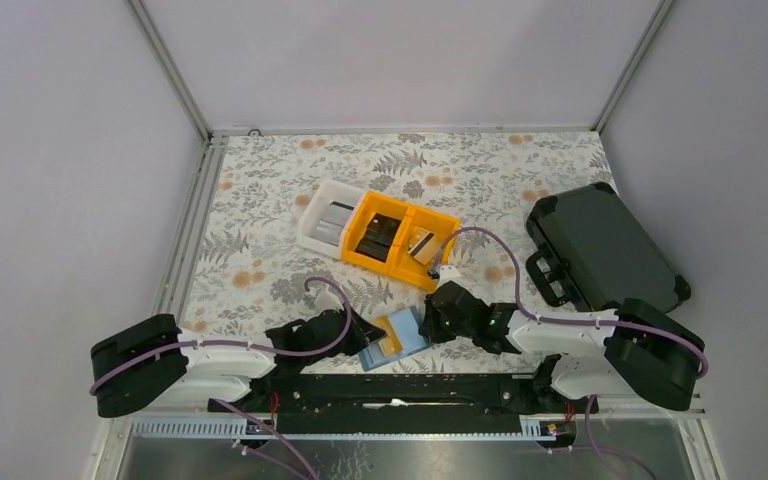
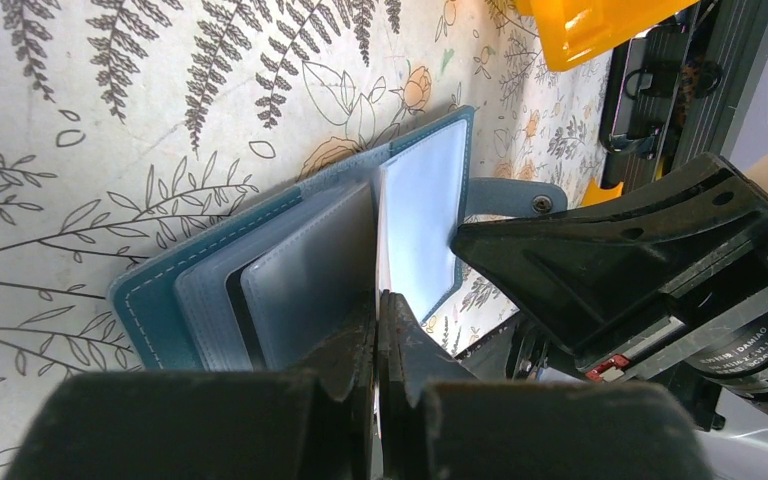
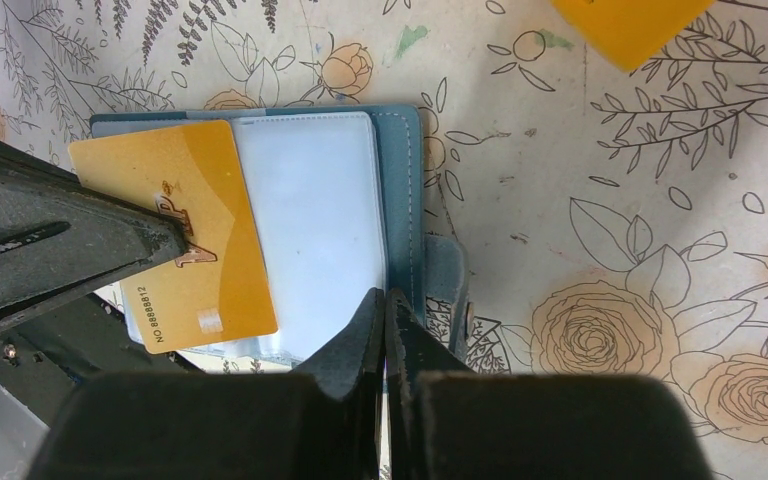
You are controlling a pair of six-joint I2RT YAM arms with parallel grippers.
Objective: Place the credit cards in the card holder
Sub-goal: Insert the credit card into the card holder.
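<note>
Gold card (image 3: 200, 190) is pinched in the left gripper (image 2: 378, 300) over the open teal wallet (image 3: 402, 190); the right gripper (image 3: 385, 300), fingers pressed together, sits at its tabbed edge.

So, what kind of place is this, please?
Probably a robot test booth, not a home: plain grey walls enclose a floral-patterned tabletop, and two black-and-white robot arms sit on a black rail at its near edge.
</note>
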